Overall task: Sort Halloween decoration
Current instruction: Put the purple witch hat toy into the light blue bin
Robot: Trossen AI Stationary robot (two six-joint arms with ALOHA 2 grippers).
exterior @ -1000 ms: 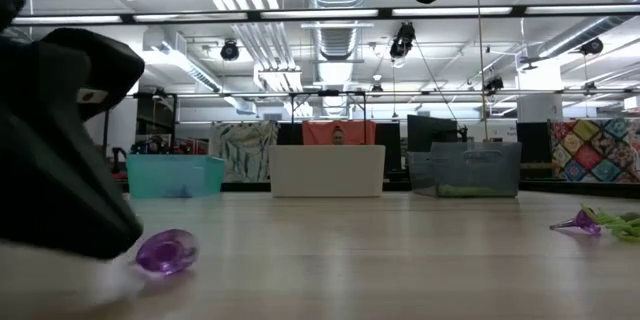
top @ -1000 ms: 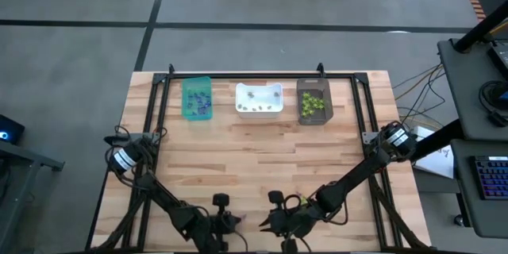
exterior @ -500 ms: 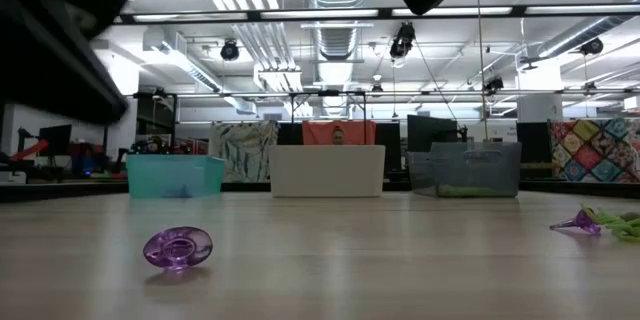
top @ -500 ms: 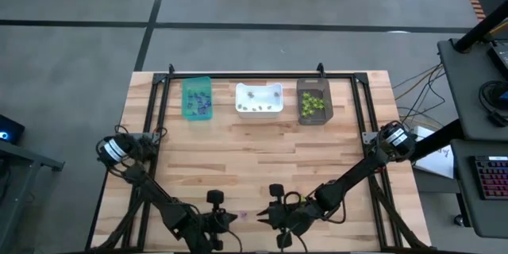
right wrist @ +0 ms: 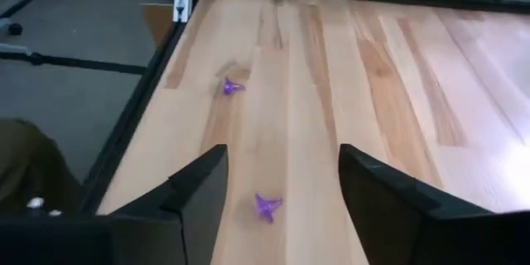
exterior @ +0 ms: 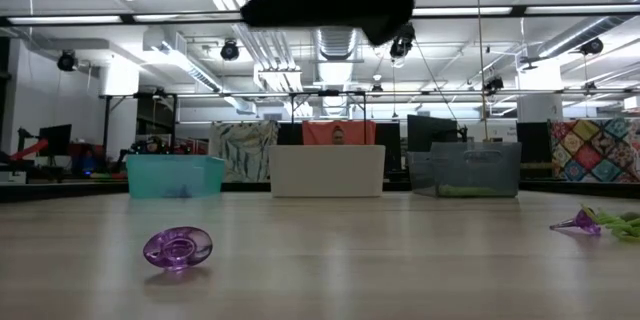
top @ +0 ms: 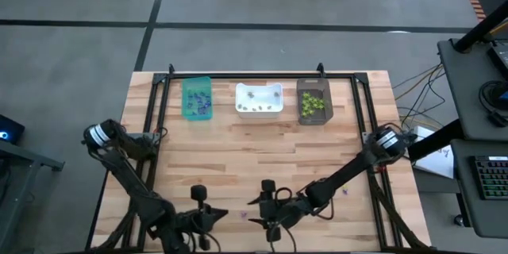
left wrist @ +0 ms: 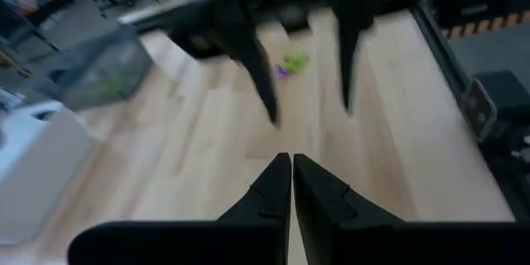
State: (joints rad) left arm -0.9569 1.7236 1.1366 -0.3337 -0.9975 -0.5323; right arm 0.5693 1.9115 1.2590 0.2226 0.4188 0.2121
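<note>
Left claw sits near the counter's front edge at about seven o'clock on my overhead view, and its own camera shows me the two fingers pressed together with nothing between them. Just to its right a tiny purple trinket lies on the wood between the two claws. My table-level camera shows what looks like that same purple piece resting alone on the boards, touching neither arm.

Right claw is at about six o'clock, close beside the left one, and I see its fingers spread wide and empty. Through its wrist camera two small purple trinkets lie on the boards ahead, one between the fingers and one farther off near the counter's edge.

Toward four o'clock, beside the right arm, I make out a small cluster of lime-green and purple pieces; the low view shows it as a purple cone shape against green bits at the far right.

Across the back, from eleven to one o'clock, stand three bins in a row: the teal bin with purple pieces inside, the white bin with a few pale ones, and the dark brown bin with lime-green ones.
</note>
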